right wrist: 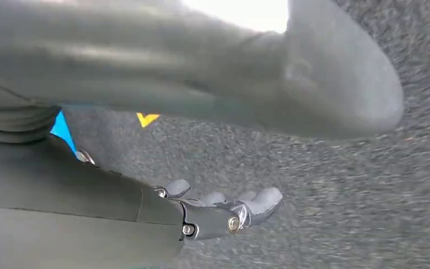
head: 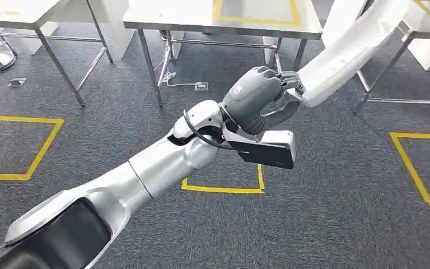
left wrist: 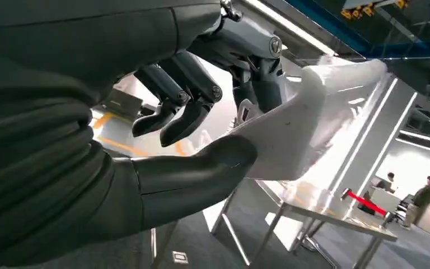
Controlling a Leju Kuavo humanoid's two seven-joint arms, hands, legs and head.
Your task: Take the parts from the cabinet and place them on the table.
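The left hand [head: 256, 96] is out over the carpet [head: 341, 224], gripping a long white part [head: 347, 47]. The part looks like smooth moulded plastic, pale and slightly glossy, broad and rounded along its length and narrowing to the end held in the hand. In the left wrist view its surface [left wrist: 313, 129] is flat and panel-like with a raised edge, the thick grey thumb [left wrist: 201, 168] pressed under it and the darker fingers [left wrist: 193, 106] curled above. It slants up and away from the hand toward a steel table [head: 224, 25], whose tabletop is marked with yellow tape; whether the far end touches it I cannot tell.

The right hand [right wrist: 224, 213] hangs over the grey, coarse-looking carpet with its fingers loosely apart and nothing in them.

Yellow tape squares [head: 17, 145] are laid on the floor, and the metal table legs [head: 151, 67] are thin and shiny.
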